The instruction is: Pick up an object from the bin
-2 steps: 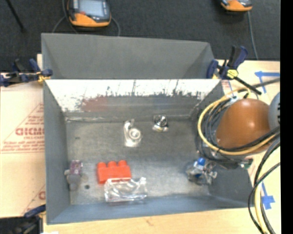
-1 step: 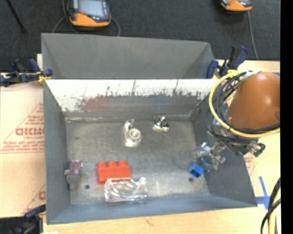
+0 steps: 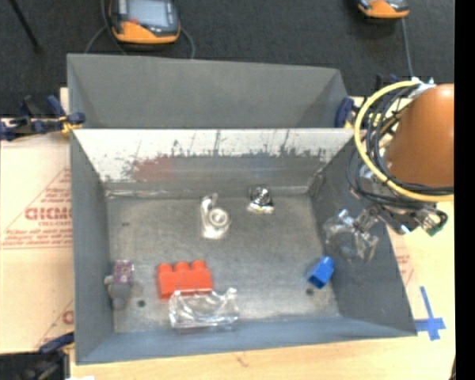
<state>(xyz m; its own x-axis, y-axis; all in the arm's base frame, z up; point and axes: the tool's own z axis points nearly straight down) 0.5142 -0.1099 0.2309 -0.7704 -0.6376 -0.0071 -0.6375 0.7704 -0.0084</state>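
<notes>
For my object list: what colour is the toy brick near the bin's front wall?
The brick is orange-red; camera view.

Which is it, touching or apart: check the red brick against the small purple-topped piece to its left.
Apart. The camera view shows a strip of bare bin floor between the red brick and the purple-topped piece.

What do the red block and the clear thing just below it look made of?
Red block: probably hard moulded plastic with a matte finish, given its even colour and the row of rounded studs. Clear thing: seems to be thin transparent plastic, glossy, judging by its crumpled folds and bright glints.
</notes>
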